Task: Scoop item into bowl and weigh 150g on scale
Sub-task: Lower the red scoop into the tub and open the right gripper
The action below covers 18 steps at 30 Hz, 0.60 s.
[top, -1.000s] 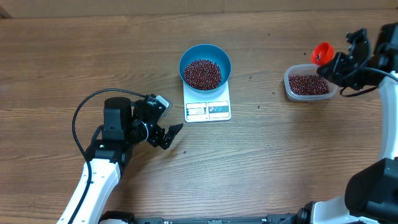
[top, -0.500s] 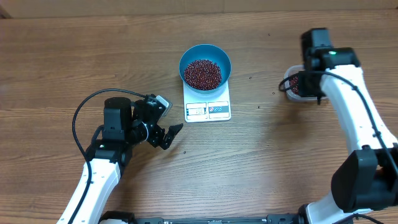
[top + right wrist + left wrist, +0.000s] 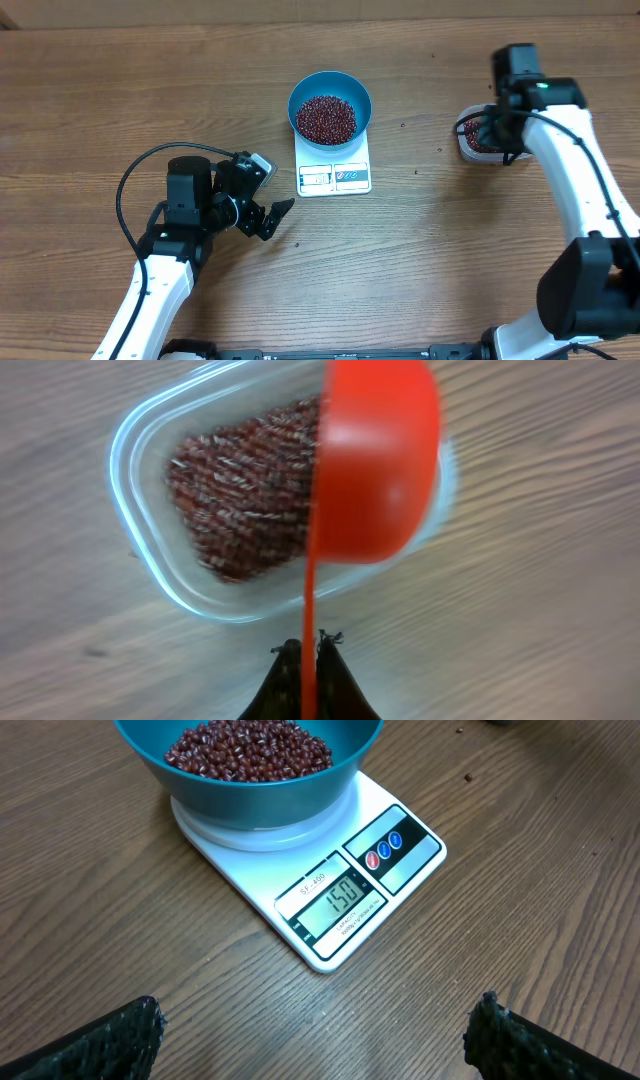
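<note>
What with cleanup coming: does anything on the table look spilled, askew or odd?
A few small dark specks, probably stray beans, lie on the wooden table between the flat white square scale and the clear plastic tub. The round teal bowl sits level on the scale; nothing else stands out.

Teal, white and red against brown woodgrain.
The bowl [image 3: 260,800] shows plain teal-blue, and the beans [image 3: 326,118] are dark red-brown with pale flecks. The scale [image 3: 334,178] is white, with black digits on a pale grey display and red and blue dots on a black-edged panel. There's a bright orange-red scoop [image 3: 375,460], a clear colourless tub [image 3: 135,450], and the table [image 3: 100,90] is streaky mid-brown.
</note>
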Tool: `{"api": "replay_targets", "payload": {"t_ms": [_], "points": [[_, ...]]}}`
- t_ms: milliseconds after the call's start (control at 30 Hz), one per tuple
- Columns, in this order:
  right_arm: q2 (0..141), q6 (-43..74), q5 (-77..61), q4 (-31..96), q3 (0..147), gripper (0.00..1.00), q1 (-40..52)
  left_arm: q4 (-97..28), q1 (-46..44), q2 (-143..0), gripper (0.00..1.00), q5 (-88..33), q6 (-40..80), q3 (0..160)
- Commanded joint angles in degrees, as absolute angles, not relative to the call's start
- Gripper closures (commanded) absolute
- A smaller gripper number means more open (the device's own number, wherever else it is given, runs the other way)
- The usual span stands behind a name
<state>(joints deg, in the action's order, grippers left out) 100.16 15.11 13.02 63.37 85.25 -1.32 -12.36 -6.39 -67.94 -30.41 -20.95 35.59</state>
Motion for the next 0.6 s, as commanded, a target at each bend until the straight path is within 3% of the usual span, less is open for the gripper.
{"api": "replay_targets", "payload": {"t_ms": [0,233,267,300,333,367,467,567], "points": [[100.12,18.06,-11.09,59.29,82.15,0.96,-6.52,-12.19,-6.79,-68.14,0.01,-30.89,-20.34,35.75],[100.14,18.52,-30.68,46.63,74.48,0.96,-12.64,-12.19,-6.79,-68.14,0.00,-30.89,-20.34,35.75],[100.16,18.96,-31.40,46.59,74.26,0.79,-13.45,-12.19,-6.79,-68.14,0.00,-30.89,-20.34,35.75],[100.16,19.22,-31.40,46.85,74.26,0.72,-13.82,-12.19,-6.79,-68.14,0.00,-30.89,-20.34,35.75],[100.14,19.51,-31.48,47.09,74.26,0.51,-14.13,-12.19,-6.79,-68.14,0.00,-30.89,-20.34,35.75],[100.14,19.73,-31.66,47.44,74.32,0.39,-14.48,-12.19,-6.79,-68.14,0.01,-30.89,-20.34,35.75],[99.85,21.78,-31.66,51.05,75.53,0.26,-16.86,-12.19,-6.79,-68.14,0.01,-30.89,-20.34,35.75],[98.76,22.57,-31.64,54.17,77.23,0.22,-19.14,-12.19,-6.79,-68.14,0.00,-30.89,-20.34,35.75]]}}
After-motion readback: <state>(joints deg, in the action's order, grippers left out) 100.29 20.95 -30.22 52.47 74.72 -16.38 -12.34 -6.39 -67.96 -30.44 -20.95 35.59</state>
